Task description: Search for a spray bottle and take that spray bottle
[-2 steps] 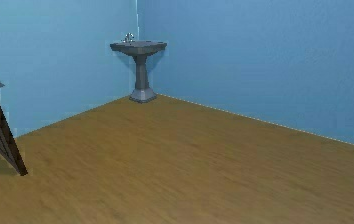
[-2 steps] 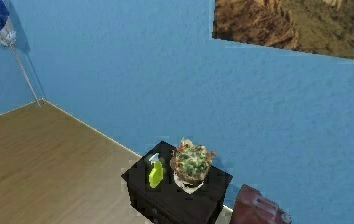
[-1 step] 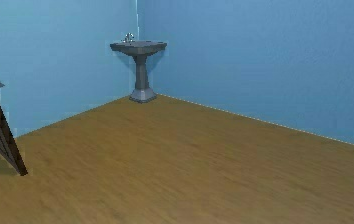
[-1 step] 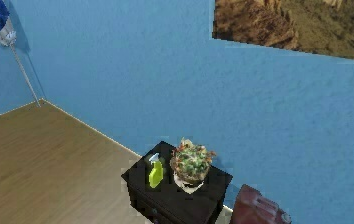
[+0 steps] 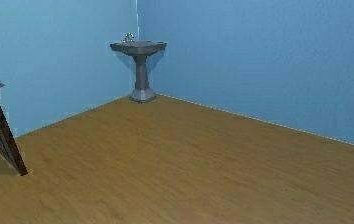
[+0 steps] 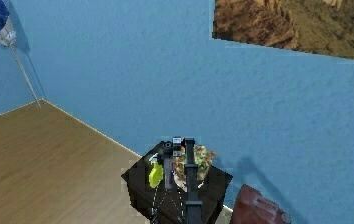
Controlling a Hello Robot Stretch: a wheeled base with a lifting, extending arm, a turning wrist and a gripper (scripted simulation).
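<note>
1 yellow-green item point(image 6: 156, 174), likely spray bottle, stood upright on dark table point(image 6: 137, 190), just beside gripper point(image 6: 168, 158), toward arm side view's left; finger state, hold: could not tell

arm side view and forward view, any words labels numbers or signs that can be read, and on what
No text can be read in either view.
Picture on the wall: a brown painted scene, no lettering.
Yellow-green thing on the dark side table: any label is too small to read.
Grey pedestal sink: plain, no markings.
</note>
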